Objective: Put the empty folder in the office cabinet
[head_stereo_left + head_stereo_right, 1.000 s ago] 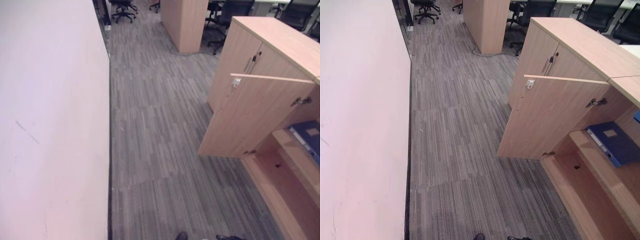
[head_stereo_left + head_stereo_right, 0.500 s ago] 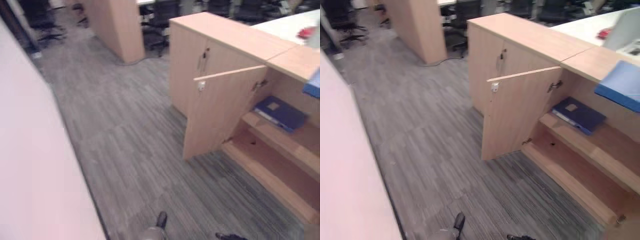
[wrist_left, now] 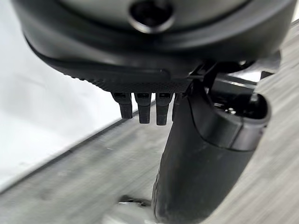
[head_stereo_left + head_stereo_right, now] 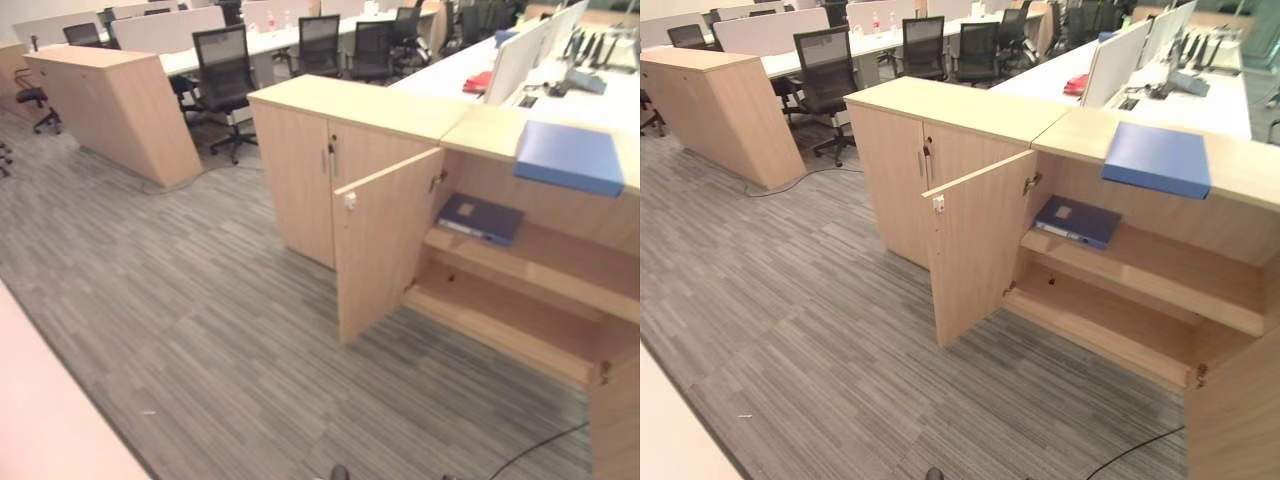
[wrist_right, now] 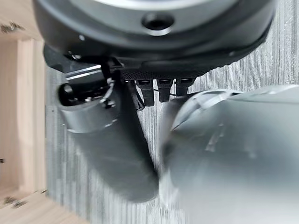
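Standing open, the office cabinet (image 4: 520, 300) has its door (image 4: 385, 245) swung out over grey carpet (image 4: 200, 300); light blue folder (image 4: 570, 157) lies flat on the cabinet top, dark blue folder (image 4: 1076, 220) on the upper shelf inside. Office chairs (image 4: 825, 75) stand behind. Left wrist view: left hand (image 3: 196, 140) over carpet, fingers straight, holding nothing. Right wrist view: right hand (image 5: 112, 144), fingers straight, empty, carpet beyond.

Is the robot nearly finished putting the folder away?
Not yet. The cabinet door already stands open, but a light blue folder lies on the cabinet top. Both hands, left hand and right hand, hold nothing. Grabbing and shelving remain.
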Controlling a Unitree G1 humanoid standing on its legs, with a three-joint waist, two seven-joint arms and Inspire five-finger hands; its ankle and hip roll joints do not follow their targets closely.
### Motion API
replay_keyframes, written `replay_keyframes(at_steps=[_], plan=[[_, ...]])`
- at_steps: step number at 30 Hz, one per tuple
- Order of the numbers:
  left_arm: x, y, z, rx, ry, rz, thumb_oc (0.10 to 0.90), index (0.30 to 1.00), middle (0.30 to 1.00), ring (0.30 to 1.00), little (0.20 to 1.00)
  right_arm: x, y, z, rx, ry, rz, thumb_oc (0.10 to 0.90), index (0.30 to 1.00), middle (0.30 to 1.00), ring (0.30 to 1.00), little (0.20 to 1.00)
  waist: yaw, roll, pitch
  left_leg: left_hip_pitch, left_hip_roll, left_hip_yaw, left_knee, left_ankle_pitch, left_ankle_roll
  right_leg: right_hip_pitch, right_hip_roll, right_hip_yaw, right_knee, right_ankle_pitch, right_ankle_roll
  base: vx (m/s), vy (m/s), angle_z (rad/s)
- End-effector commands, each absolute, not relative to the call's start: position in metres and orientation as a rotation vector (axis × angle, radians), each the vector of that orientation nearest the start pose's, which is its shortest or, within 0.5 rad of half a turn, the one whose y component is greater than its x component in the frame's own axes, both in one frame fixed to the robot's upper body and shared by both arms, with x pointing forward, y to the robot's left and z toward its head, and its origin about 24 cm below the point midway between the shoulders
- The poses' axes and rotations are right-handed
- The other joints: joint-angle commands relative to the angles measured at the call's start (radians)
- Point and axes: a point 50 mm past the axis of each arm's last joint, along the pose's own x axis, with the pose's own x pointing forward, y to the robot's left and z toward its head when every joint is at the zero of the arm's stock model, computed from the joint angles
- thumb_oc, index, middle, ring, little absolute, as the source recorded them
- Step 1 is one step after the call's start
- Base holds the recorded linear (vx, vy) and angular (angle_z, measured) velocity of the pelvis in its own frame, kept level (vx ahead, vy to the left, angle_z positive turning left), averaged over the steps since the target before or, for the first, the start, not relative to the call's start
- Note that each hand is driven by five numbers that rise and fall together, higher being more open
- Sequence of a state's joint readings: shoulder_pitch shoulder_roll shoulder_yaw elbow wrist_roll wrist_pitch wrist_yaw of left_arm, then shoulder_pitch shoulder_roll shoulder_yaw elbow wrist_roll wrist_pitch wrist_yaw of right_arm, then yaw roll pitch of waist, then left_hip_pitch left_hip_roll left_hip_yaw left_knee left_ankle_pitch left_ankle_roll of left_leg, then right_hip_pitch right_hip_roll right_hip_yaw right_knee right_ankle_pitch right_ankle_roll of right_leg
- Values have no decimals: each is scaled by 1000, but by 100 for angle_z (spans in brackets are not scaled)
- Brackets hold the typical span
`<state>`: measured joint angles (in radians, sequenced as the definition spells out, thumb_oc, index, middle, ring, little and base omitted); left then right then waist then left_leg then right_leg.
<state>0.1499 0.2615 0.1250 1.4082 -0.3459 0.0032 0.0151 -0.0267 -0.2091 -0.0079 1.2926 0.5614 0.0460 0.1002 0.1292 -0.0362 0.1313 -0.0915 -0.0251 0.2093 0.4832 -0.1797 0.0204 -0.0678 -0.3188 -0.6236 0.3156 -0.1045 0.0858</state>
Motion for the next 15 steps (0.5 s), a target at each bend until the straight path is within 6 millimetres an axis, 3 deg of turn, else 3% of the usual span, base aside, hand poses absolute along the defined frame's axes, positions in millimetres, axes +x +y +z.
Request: replay_keyframes(at_steps=[1, 3, 6, 7, 8, 11, 13, 14, 15], plan=[[-25, 256, -167, -144, 1472, 580, 800, 900, 900, 900, 900, 120, -233, -154, 370, 1084, -335, 800, 900, 900, 900, 900, 19, 57, 49, 233, 14, 4, -570, 139, -18, -35, 61, -20, -190, 261, 98, 152, -85, -124], [-20, 259, -166, -136, 1455, 589, 800, 900, 900, 900, 900, 117, -233, -155, 385, 1092, -366, 800, 900, 900, 900, 900, 0, 23, 62, 260, 3, 5, -570, 124, -38, -68, 104, -38, -376, 349, 138, 275, -164, -87], [-15, 261, -166, -127, 1444, 584, 800, 900, 900, 900, 900, 112, -234, -157, 389, 1106, -381, 800, 900, 900, 900, 900, -6, 10, 59, 265, 10, 4, -570, 111, -50, -81, 99, -32, -403, 356, 144, 241, -131, 37], [-12, 262, -165, -115, 1438, 577, 800, 900, 900, 900, 900, 108, -234, -158, 389, 1116, -392, 800, 900, 900, 900, 900, -7, 5, 51, 267, 11, -1, -570, 99, -53, -81, 94, -30, -403, 324, 136, 356, -125, 58], [-14, 260, -166, -117, 1445, 574, 800, 900, 900, 900, 900, 104, -234, -159, 389, 1128, -402, 800, 900, 900, 900, 900, -10, 0, 42, 273, 11, -1, -570, 83, -58, -66, 91, -37, -403, 332, 127, 384, -123, 40], [-7, 256, -167, -125, 1434, 571, 800, 900, 900, 900, 900, 98, -239, -160, 388, 1131, -435, 800, 900, 900, 900, 900, -30, 1, 23, 298, 62, -6, -570, 60, -87, -51, 108, -51, -397, 328, 103, 432, -176, 8], [0, 256, -167, -123, 1415, 572, 800, 900, 900, 900, 900, 95, -243, -159, 370, 1142, -447, 800, 900, 900, 900, 900, -43, 16, 16, 314, 114, -11, -570, 60, -108, -60, 120, -59, -351, 287, 84, 465, -246, 33], [12, 256, -167, -106, 1382, 550, 800, 900, 900, 900, 900, 93, -247, -159, 350, 1151, -458, 800, 900, 900, 900, 900, -56, 28, 17, 319, 162, -11, -554, 83, -129, -63, 128, -59, -298, 239, 58, 372, -205, 31], [13, 256, -167, -106, 1382, 550, 800, 900, 900, 900, 900, 94, -247, -159, 349, 1151, -459, 800, 900, 900, 900, 900, -56, 29, 17, 318, 163, -12, -553, 82, -130, -64, 128, -59, -294, 236, 57, 343, -200, 34]])
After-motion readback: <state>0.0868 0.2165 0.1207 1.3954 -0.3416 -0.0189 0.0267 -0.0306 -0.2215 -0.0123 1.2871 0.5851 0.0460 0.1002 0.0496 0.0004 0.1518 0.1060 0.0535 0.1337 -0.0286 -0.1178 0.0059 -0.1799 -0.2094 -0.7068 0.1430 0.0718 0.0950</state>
